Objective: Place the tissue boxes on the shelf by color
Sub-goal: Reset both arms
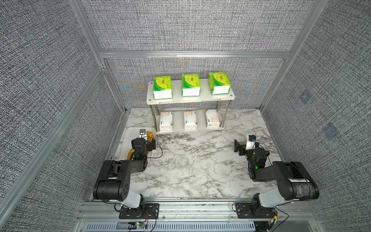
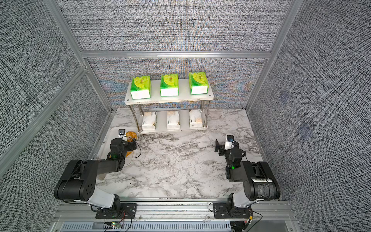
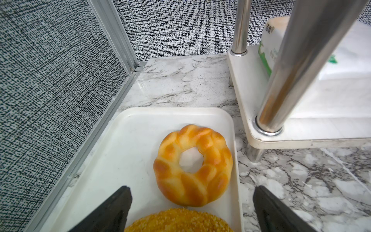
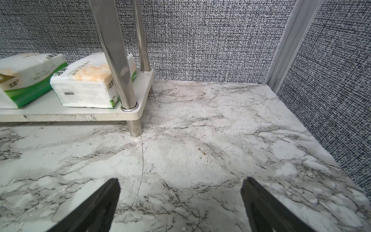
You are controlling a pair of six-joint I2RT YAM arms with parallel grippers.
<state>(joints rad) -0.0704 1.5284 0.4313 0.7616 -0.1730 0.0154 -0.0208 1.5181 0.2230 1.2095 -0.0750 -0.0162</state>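
Observation:
In both top views the shelf [image 1: 200, 99] [image 2: 170, 99] stands against the back wall. Three green tissue boxes [image 1: 162, 87] [image 1: 191, 85] [image 1: 219, 83] sit in a row on its upper board. Three white-cream tissue boxes [image 1: 166, 121] [image 1: 190, 120] [image 1: 212, 118] lie on the lower board. My left gripper [image 1: 148, 143] [image 3: 192, 188] hangs open over a tray, holding nothing. My right gripper [image 1: 242, 148] [image 4: 181, 179] is open above bare marble, in front of the shelf's right end. The right wrist view shows two white-cream boxes [image 4: 84, 84] [image 4: 24, 76].
A white tray [image 1: 128, 136] [image 3: 140, 140] at the left holds an orange bread ring [image 3: 192, 166] and a seeded loaf [image 3: 178, 221]. The shelf's metal leg [image 3: 291, 70] stands close to the tray's corner. Grey walls enclose the marble table [image 1: 190, 160] on three sides.

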